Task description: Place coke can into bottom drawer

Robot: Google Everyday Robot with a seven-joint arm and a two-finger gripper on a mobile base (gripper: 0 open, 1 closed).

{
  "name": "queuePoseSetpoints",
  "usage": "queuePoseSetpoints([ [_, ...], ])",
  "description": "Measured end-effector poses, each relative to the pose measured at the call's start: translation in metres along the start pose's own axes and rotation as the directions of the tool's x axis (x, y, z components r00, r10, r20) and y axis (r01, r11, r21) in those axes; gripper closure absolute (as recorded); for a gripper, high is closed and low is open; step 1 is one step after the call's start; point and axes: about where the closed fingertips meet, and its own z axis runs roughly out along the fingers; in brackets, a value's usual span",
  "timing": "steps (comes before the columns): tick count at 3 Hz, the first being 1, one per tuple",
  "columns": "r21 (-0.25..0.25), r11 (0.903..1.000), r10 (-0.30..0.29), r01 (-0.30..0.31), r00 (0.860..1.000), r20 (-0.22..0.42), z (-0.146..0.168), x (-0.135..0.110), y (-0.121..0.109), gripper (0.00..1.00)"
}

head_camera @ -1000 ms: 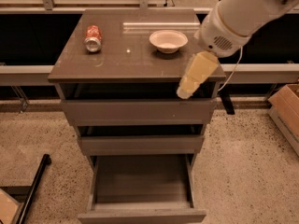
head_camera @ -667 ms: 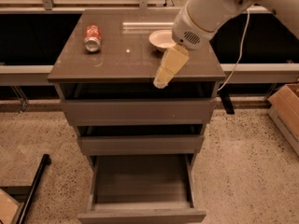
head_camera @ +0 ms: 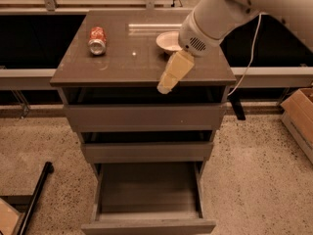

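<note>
The coke can (head_camera: pixel 97 40) lies on its side at the back left of the grey-brown cabinet top (head_camera: pixel 127 65), silver end toward me. The bottom drawer (head_camera: pixel 149 196) is pulled out and looks empty. My gripper (head_camera: pixel 165 87) hangs from the white arm (head_camera: pixel 220 11) over the front middle of the cabinet top, its cream fingers pointing down-left. It is well to the right of the can and holds nothing that I can see.
A white bowl (head_camera: pixel 168 41) sits at the back right of the top, partly behind the arm. The two upper drawers (head_camera: pixel 144 116) stand slightly open. A cardboard box (head_camera: pixel 299 119) is on the floor at right, and a black bar (head_camera: pixel 34 197) at lower left.
The arm has swung left across the cabinet top, carrying the gripper from the right front edge toward the middle. The can and bowl have not moved.
</note>
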Motion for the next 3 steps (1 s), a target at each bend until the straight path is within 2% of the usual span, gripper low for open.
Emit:
queuePoseSetpoints([
  [1, 0.059, 0.9966, 0.051, -0.057, 0.993, 0.104, 0.028, -0.02, -0.027, 0.0],
  [2, 0.093, 0.9873, 0.105, -0.129, 0.968, 0.227, 0.063, -0.049, -0.067, 0.0],
  [3, 0.076, 0.9806, 0.146, -0.18, 0.933, 0.329, 0.113, -0.082, -0.112, 0.0],
])
